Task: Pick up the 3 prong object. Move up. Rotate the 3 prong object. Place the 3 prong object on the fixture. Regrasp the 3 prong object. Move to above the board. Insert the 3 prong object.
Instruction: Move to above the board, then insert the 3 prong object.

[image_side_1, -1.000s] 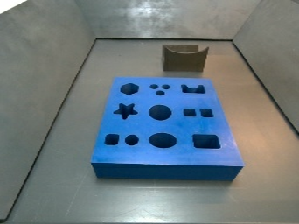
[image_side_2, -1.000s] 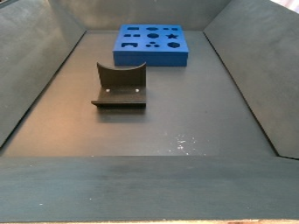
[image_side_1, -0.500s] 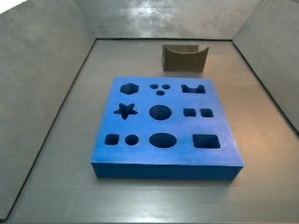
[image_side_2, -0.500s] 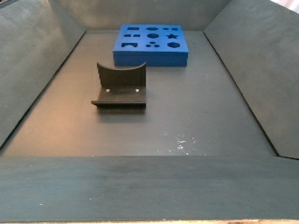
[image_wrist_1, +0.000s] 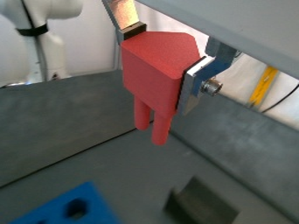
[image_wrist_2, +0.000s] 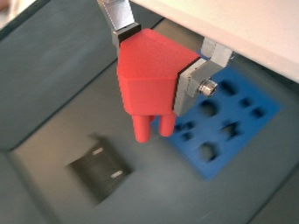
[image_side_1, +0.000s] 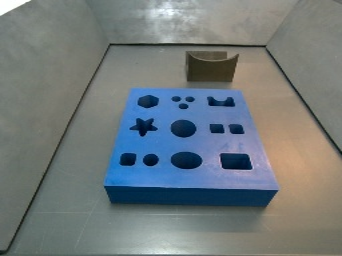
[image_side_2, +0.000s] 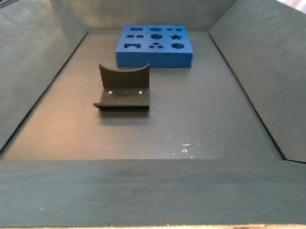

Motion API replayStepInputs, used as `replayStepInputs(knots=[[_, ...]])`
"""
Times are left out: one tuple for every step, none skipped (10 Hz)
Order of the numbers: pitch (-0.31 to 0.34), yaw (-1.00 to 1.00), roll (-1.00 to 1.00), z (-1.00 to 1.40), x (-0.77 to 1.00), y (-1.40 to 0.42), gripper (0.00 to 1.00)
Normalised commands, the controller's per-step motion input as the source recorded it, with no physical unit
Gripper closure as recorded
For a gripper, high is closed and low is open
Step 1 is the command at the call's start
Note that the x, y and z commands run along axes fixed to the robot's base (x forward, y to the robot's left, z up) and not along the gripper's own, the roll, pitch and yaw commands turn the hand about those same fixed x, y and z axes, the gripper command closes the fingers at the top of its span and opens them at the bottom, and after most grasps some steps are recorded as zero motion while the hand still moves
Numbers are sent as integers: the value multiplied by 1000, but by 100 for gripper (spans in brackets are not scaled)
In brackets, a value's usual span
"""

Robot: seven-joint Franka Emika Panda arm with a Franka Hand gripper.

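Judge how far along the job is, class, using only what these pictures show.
Done: the gripper is shut on the 3 prong object, held high above the floor. In both side views the fixture stands empty, so which carry this is stays unclear. Left: insertion into the board.

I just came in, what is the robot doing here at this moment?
The gripper is holding the 3 prong object, a red piece, between its silver fingers, with the prongs pointing down. It shows only in both wrist views; neither side view catches the arm, so it is high above the floor. Below it lie the blue board and the dark fixture, both with nothing in them. In both side views the board and the fixture stand apart on the floor.
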Motion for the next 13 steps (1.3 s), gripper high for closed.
replayStepInputs(knots=[[-349,-174,-1000,-149,-1000,-918,100],[-378,-183,-1000,-97,-744,-612,100],[-299,-146,-812,-62,-499,-369,100],[-172,-86,-538,-36,-261,-165,100],[-118,-68,-416,-24,-181,-119,100],[-42,-41,-232,-13,-83,-61,100],[-6,0,0,0,0,0,100],[0,0,0,-60,0,0,100],[0,0,0,-106,0,0,100],[0,0,11,-117,0,0,100],[0,-74,37,-171,-89,34,100],[11,-166,131,-183,0,6,100],[0,-320,80,-249,0,77,100]])
